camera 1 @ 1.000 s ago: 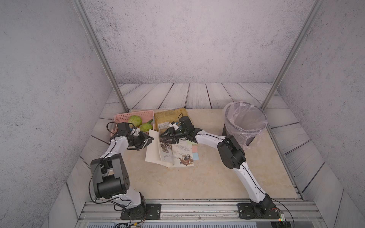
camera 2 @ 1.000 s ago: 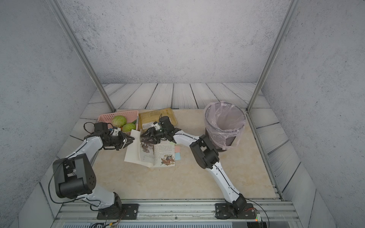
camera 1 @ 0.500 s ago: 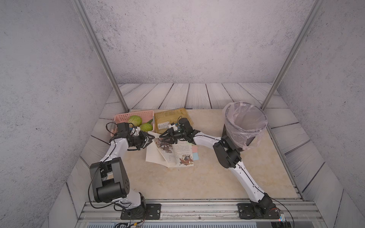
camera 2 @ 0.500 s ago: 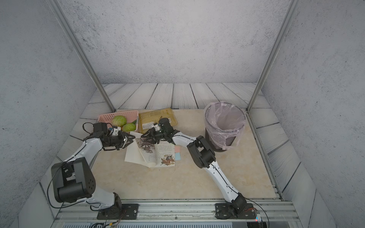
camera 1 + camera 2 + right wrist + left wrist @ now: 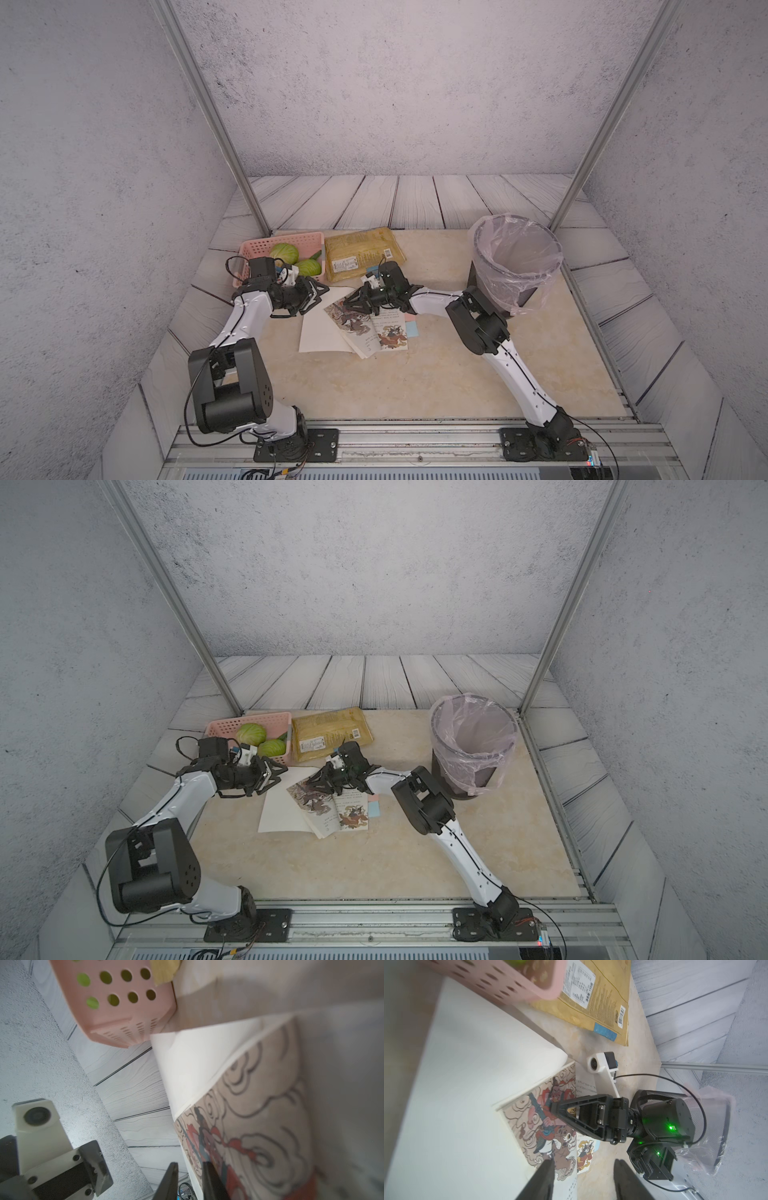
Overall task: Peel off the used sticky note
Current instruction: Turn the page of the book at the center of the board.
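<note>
An open picture book (image 5: 386, 337) lies mid-table, also seen in a top view (image 5: 347, 817). A pink sticky note (image 5: 409, 318) and a blue sticky note (image 5: 412, 329) stick out at its right edge. My right gripper (image 5: 349, 302) (image 5: 190, 1169) hovers low over the book's far left corner. Its jaws stand narrowly apart, with the edge of a raised illustrated page (image 5: 259, 1105) between them. My left gripper (image 5: 319, 293) (image 5: 583, 1169) is open just left of the book, over the blank white page (image 5: 467, 1084), with nothing in it.
A pink basket (image 5: 266, 245) of green vegetables stands at the back left, close behind my left wrist. A yellow packet (image 5: 363, 249) lies next to it. A dark bin with a plastic liner (image 5: 515, 257) stands at the right, behind my right arm's elbow.
My left gripper has opened and let go. My right gripper's jaws have narrowed round the page edge. My right gripper has come down, and the illustrated page stands higher.
</note>
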